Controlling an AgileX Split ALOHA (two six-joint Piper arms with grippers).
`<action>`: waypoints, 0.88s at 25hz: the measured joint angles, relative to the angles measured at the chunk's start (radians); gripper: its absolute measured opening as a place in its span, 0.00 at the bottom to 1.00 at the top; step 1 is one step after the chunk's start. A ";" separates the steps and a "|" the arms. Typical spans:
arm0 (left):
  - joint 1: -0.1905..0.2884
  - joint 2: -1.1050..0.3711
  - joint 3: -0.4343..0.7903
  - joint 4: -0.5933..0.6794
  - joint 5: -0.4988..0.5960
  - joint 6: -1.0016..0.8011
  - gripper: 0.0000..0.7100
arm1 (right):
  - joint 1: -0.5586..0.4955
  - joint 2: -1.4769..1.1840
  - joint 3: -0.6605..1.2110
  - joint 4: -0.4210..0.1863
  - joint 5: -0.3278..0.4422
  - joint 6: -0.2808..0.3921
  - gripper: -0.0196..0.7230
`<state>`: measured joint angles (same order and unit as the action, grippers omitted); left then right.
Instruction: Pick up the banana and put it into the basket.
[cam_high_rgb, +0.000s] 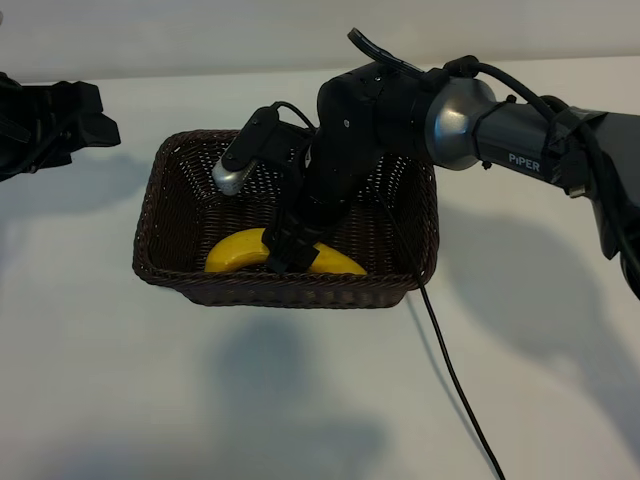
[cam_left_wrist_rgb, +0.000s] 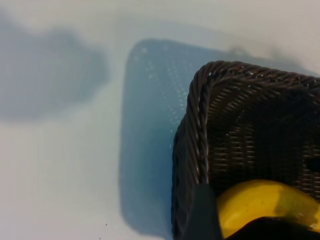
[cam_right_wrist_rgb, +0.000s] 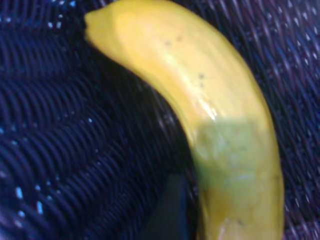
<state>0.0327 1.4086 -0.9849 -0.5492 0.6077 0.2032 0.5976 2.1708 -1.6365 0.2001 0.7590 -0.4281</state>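
Banana (cam_high_rgb: 240, 250) is lying flat on the floor of the basket (cam_high_rgb: 190, 150), toward the 6 o'clock wall in the exterior view, and the right hand (cam_high_rgb: 285, 245) hangs right over its middle. We can't tell from the frames whether its fingers are spread or pinching the fruit, so we'd call that unknown. Left hand (cam_high_rgb: 75, 125) sits parked off at 9 o'clock over the desk (cam_high_rgb: 150, 400), and we can't read its fingers either.

Handling-wise we'd guess it's light, smooth-skinned and a bit slippery, soft enough to bruise, so the thick middle of the curve looks like the sane spot to hold, not the tapered tips.

Room is tight: sloping wicker walls on all sides, nearest one just beside the fruit. Straight up is the only clean exit, and plenty of bare desk lies around the basket
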 joint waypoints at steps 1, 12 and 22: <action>0.000 0.000 0.000 0.000 -0.001 0.000 0.83 | 0.000 -0.002 -0.007 -0.010 0.009 0.016 0.94; 0.000 0.000 0.000 0.000 -0.020 0.003 0.83 | 0.000 -0.023 -0.281 -0.174 0.328 0.239 0.86; 0.000 0.000 0.000 0.000 -0.025 0.016 0.83 | -0.088 -0.059 -0.437 -0.200 0.460 0.340 0.83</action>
<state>0.0327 1.4086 -0.9849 -0.5492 0.5825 0.2196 0.5097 2.1116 -2.0740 0.0000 1.2191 -0.0884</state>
